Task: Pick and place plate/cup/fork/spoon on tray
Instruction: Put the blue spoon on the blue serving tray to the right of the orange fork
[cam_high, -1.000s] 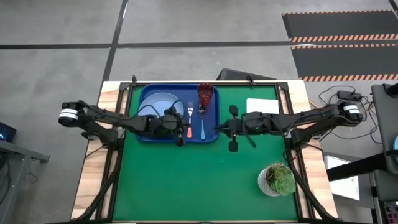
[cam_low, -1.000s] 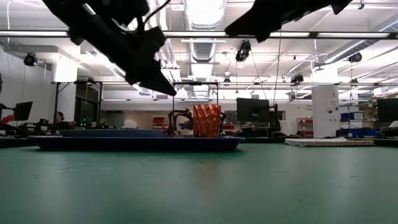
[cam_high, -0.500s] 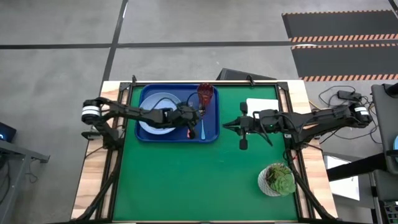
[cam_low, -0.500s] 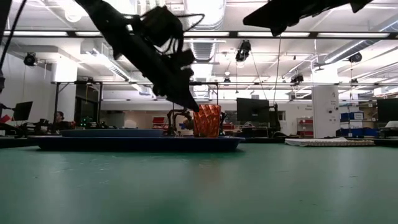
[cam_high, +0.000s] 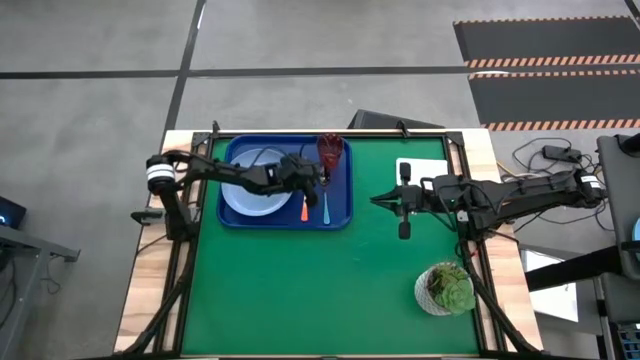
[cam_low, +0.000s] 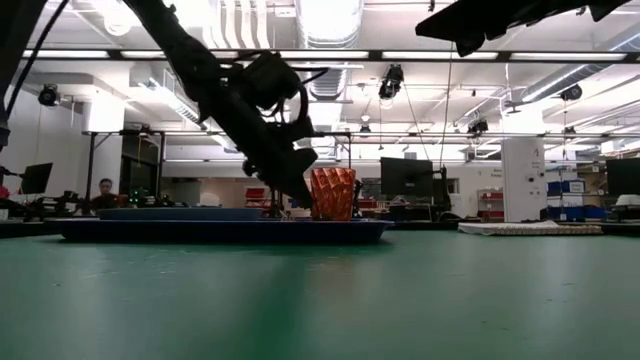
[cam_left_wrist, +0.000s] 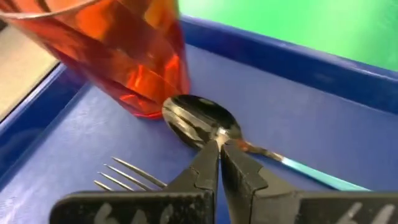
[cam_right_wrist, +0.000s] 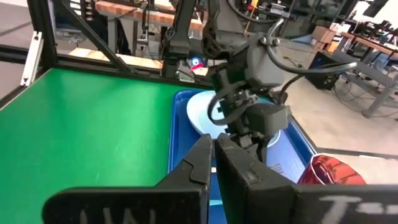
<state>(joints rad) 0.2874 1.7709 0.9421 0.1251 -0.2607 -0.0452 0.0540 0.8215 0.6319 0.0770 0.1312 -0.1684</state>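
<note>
From overhead I see the tray (cam_high: 285, 210) at the far left of the green table (cam_high: 330, 290), with the plate (cam_high: 248, 196) lying in its left half. The cup (cam_high: 331, 152) stands upright in the tray's far right corner, and the fork (cam_high: 304, 207) and spoon (cam_high: 325, 205) lie side by side on the tray floor between plate and cup, the orange handle left of the blue one. My left gripper (cam_high: 318, 178) is over the tray, low above the cutlery heads and just beside the cup. Through the left wrist camera its fingers are pressed together, tips touching, with nothing between them; they point at the spoon's bowl (cam_left_wrist: 198, 121), which lies against the base of the cup (cam_left_wrist: 134, 59), and the fork tines (cam_left_wrist: 127, 175) show alongside. From table level that arm slants down to the tray beside the cup (cam_low: 332, 193). My right gripper (cam_high: 384, 199) hangs above bare table right of the tray, holding nothing, its fingers closed together in its own wrist view. A white pad (cam_high: 421, 169) lies at the far right edge and a potted succulent (cam_high: 446, 288) sits near the right front.
</note>
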